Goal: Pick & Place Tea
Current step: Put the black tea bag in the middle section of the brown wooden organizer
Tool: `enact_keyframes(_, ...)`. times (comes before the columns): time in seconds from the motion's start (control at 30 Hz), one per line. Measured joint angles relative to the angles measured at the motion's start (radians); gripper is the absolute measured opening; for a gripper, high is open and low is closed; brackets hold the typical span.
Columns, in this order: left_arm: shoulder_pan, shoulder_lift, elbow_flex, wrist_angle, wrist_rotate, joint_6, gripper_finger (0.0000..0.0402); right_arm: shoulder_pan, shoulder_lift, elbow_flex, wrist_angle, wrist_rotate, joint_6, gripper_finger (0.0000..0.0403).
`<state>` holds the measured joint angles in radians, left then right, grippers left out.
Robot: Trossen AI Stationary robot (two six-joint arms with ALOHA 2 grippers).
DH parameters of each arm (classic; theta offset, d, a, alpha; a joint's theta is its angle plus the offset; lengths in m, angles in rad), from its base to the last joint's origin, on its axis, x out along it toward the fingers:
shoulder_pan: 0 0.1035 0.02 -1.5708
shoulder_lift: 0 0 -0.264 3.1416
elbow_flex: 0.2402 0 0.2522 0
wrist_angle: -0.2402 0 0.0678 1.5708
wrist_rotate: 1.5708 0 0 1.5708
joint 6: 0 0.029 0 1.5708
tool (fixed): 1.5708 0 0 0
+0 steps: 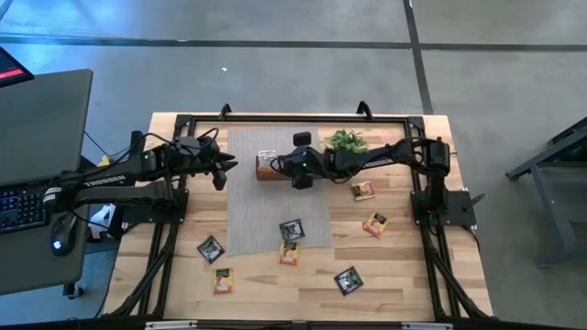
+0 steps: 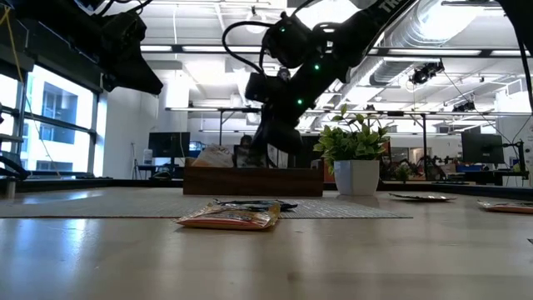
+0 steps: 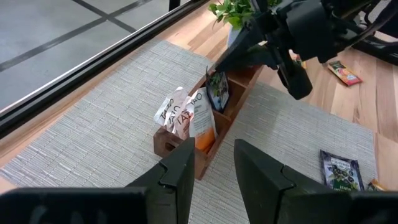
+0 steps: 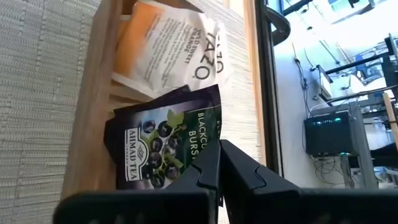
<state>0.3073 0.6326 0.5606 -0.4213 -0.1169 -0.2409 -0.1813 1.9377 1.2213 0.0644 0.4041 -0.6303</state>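
A small wooden tray (image 1: 266, 168) sits on the grey mat, with white-and-orange sachets (image 3: 183, 115) standing in one end. My right gripper (image 1: 300, 178) is over the tray and shut on a black sachet (image 4: 158, 146). That black sachet (image 3: 217, 92) stands in the middle compartment. My left gripper (image 3: 214, 165) is open and hovers above the mat just left of the tray. Several more sachets lie flat on the table, among them a black one (image 1: 292, 229) and an orange one (image 1: 290, 253). My right gripper pinches the black sachet between its two fingers at its upper edge (image 4: 202, 140). It comes from above, slanting in from the table's right. The sachet stands upright, and its lower part (image 3: 219, 102) is inside the tray's compartment.
A small green plant in a white pot (image 1: 347, 140) stands right of the tray, close under my right arm. Loose sachets lie at the right (image 1: 363, 191) (image 1: 375, 224) and along the near side (image 1: 210, 247) (image 1: 222, 280) (image 1: 348, 280). A black frame (image 1: 275, 116) borders the table.
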Motion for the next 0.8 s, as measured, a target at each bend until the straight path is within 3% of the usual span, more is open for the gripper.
enact_keyframes(0.17, 0.0, 0.0, 0.0, 0.0, 0.0, 0.0, 0.0111, 0.008, 0.0, -0.001, -0.022, 0.033, 0.004, 0.0028)
enact_keyframes(0.43, 0.0, 0.0, 0.0, 0.0, 0.0, 0.0, 0.0111, 0.046, 0.0, -0.001, -0.01, 0.079, 0.012, 0.0103)
enact_keyframes(0.5, 0.0, 0.0, 0.0, 0.0, 0.0, 0.0, 0.0111, 0.059, 0.0, -0.001, -0.003, 0.041, 0.005, 0.0114)
enact_keyframes(0.63, 0.0, 0.0, 0.0, 0.0, 0.0, 0.0, 0.0111, 0.063, 0.0, 0.0, 0.014, -0.156, 0.032, 0.0114)
enact_keyframes(0.8, 0.0, 0.0, 0.0, 0.0, 0.0, 0.0, 0.0111, 0.024, 0.006, 0.0, 0.017, -0.208, 0.078, 0.0076)
